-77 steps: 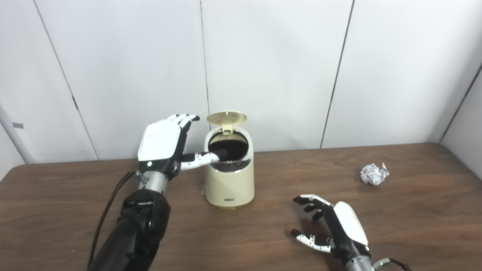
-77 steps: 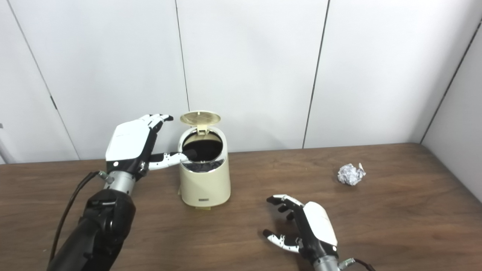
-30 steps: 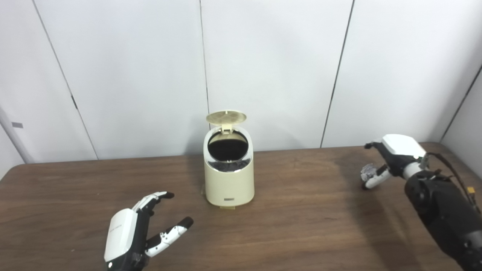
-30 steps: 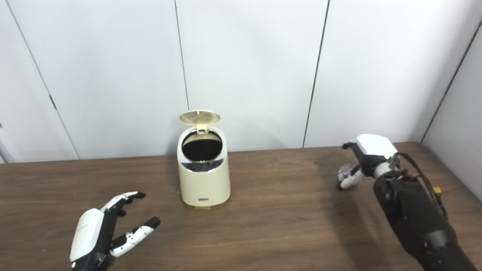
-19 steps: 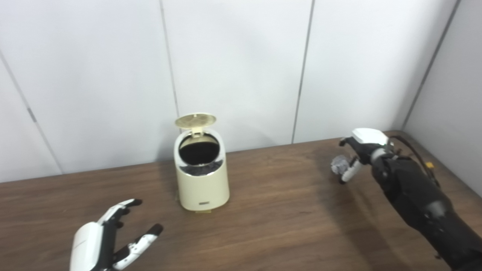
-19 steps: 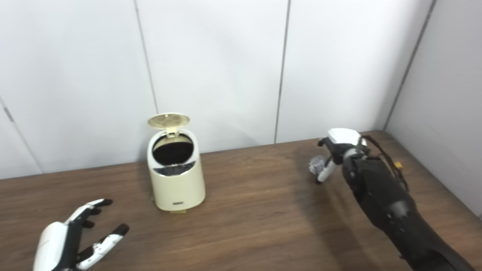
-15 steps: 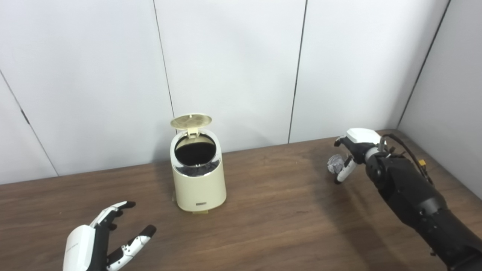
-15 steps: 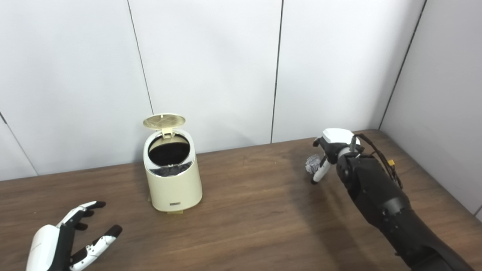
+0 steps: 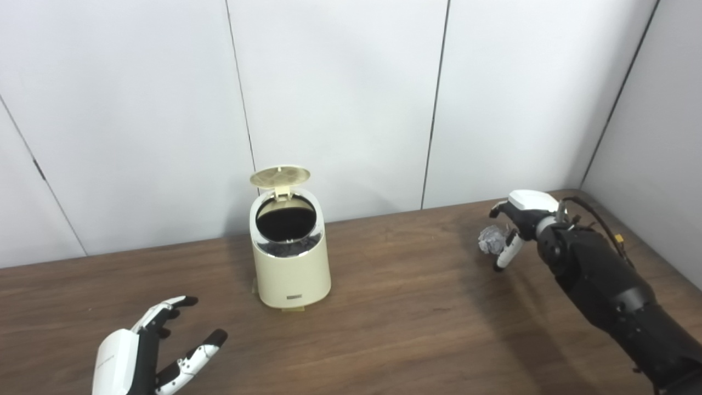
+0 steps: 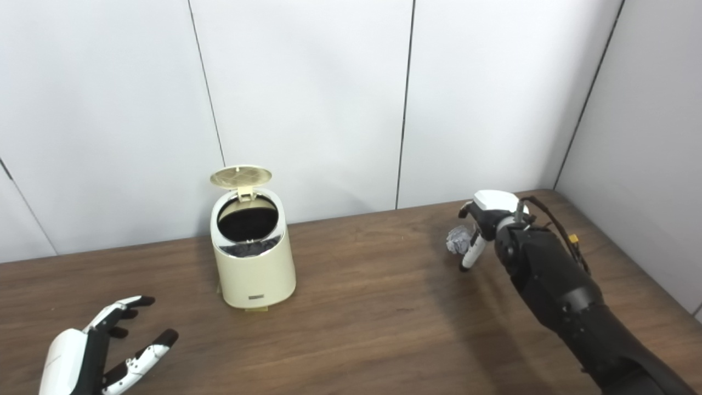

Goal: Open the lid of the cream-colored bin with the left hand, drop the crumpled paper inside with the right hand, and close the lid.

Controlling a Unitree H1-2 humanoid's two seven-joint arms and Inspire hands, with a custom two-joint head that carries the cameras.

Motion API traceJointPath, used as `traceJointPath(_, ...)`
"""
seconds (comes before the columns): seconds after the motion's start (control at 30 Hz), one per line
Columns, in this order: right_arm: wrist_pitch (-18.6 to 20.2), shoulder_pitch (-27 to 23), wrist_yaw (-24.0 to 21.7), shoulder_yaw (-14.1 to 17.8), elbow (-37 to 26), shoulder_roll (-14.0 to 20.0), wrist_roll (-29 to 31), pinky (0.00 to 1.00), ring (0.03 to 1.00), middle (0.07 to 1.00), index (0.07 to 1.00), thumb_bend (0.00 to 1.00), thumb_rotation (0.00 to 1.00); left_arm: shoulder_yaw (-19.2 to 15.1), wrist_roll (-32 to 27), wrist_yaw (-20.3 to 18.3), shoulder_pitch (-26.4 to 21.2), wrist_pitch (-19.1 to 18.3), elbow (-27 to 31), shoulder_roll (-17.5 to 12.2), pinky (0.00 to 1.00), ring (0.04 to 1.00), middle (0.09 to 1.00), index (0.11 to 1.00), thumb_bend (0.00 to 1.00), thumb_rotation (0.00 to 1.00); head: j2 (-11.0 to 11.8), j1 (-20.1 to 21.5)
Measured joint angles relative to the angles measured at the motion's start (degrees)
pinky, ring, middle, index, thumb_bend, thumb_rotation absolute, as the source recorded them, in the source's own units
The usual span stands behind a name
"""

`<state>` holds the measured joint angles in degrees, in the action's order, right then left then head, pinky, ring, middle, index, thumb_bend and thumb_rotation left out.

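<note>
Risk lies in the right hand (image 9: pixel 518 219), curled around the crumpled paper (image 9: pixel 490 240) far right of the open cream-colored bin (image 9: pixel 290 258), losing that light ball mid-carry or missing the mouth, while the left hand (image 9: pixel 143 354) hovers spread above the table (image 9: pixel 406 323).

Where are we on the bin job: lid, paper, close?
Lid is up, bin mouth open. Left hand waits open near the table's front edge. Right hand is at the paper, fingers around it; whether the paper is off the table is unclear. Left to do: carry to the bin, drop, close the lid.
</note>
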<state>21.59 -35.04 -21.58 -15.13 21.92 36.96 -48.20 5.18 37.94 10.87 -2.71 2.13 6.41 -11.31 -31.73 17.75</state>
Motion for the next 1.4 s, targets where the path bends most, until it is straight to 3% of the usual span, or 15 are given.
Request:
traceJointPath(0.2, -1.3, 0.0, -1.5, -1.7, 0.3, 0.7, 0.4, 0.59, 0.722, 0.794, 0.784, 0.85, 0.13, 0.0, 0.0, 0.0, 0.0, 0.0, 0.0, 0.0, 0.61, 0.738, 0.777, 0.756, 0.74, 0.75, -0.1, -0.2)
traceJointPath(0.37, -1.8, 0.0, -1.6, -1.8, 0.3, 1.3, 0.9, 0.60, 0.701, 0.750, 0.770, 0.83, 0.07, 0.0, 0.1, 0.0, 0.0, 0.0, 0.0, 0.0, 0.62, 0.741, 0.780, 0.762, 0.76, 0.76, -0.3, -0.6)
traceJointPath(0.53, -3.7, 0.0, -0.8, -1.9, 0.3, 1.4, 1.7, 0.48, 0.572, 0.651, 0.750, 0.79, 0.01, 0.0, 0.1, 0.0, 0.0, -0.3, 0.0, 0.2, 0.66, 0.746, 0.780, 0.774, 0.77, 0.76, -0.3, -0.8)
traceJointPath(0.57, -4.2, 0.0, -0.6, -1.9, 0.3, 1.4, 1.8, 0.39, 0.469, 0.538, 0.737, 0.64, 0.00, 0.0, 0.2, 0.0, 0.0, -0.3, 0.0, 0.3, 0.67, 0.749, 0.783, 0.776, 0.77, 0.76, -0.4, -0.8)
traceJointPath(0.6, -4.6, 0.0, -0.1, -1.9, 0.4, 1.4, 1.8, 0.36, 0.427, 0.510, 0.730, 0.60, 0.00, 0.0, 0.2, 0.0, 0.0, -0.3, 0.0, 0.3, 0.67, 0.748, 0.783, 0.778, 0.77, 0.76, -0.4, -0.8)
traceJointPath(0.8, -6.2, 0.0, 0.7, -2.0, 1.5, 1.4, 1.9, 0.27, 0.332, 0.476, 0.705, 0.57, 0.00, -0.1, 0.6, -0.1, 0.0, -0.7, 0.2, 0.4, 0.67, 0.750, 0.782, 0.784, 0.78, 0.77, -0.6, -1.0)
traceJointPath(0.97, -5.5, -0.6, -1.2, -3.2, 2.4, 1.8, 1.5, 0.26, 0.333, 0.477, 0.661, 0.57, 0.00, -0.1, 0.6, -0.2, 0.0, -0.9, 0.3, 0.5, 0.67, 0.751, 0.782, 0.777, 0.78, 0.76, -0.7, -0.9)
traceJointPath(1.03, -5.1, -0.7, -1.4, -3.4, 2.4, 1.8, 1.3, 0.25, 0.332, 0.478, 0.535, 0.54, 0.00, -0.1, 0.6, -0.2, 0.0, -0.9, 0.3, 0.5, 0.67, 0.755, 0.782, 0.777, 0.79, 0.77, -0.7, -0.8)
traceJointPath(1.1, -5.0, -1.0, -1.1, -3.9, 2.7, 1.8, 0.7, 0.28, 0.375, 0.481, 0.499, 0.53, 0.00, -0.1, 0.6, -0.2, 0.0, -0.9, 0.3, 0.5, 0.67, 0.757, 0.783, 0.779, 0.78, 0.77, -0.6, -0.8)
traceJointPath(1.23, -5.2, -1.5, 0.6, -4.4, 4.0, 1.8, 0.2, 0.31, 0.406, 0.427, 0.500, 0.53, 0.00, -0.1, 0.6, -0.2, 0.0, -0.9, 0.3, 0.5, 0.67, 0.752, 0.781, 0.776, 0.78, 0.77, -0.6, -0.8)
traceJointPath(1.33, -5.2, -1.5, 0.9, -4.6, 3.9, 1.8, -0.1, 0.37, 0.471, 0.474, 0.491, 0.53, 0.00, -0.2, 0.6, -0.2, 0.0, -0.9, 0.3, 0.5, 0.68, 0.750, 0.780, 0.773, 0.78, 0.77, -0.5, -0.8)
traceJointPath(1.4, -5.3, -1.5, 1.0, -4.6, 3.9, 1.8, -0.1, 0.35, 0.441, 0.448, 0.494, 0.53, 0.00, -0.2, 0.6, -0.2, 0.0, -0.9, 0.3, 0.5, 0.68, 0.753, 0.781, 0.776, 0.78, 0.77, -0.4, -0.7)
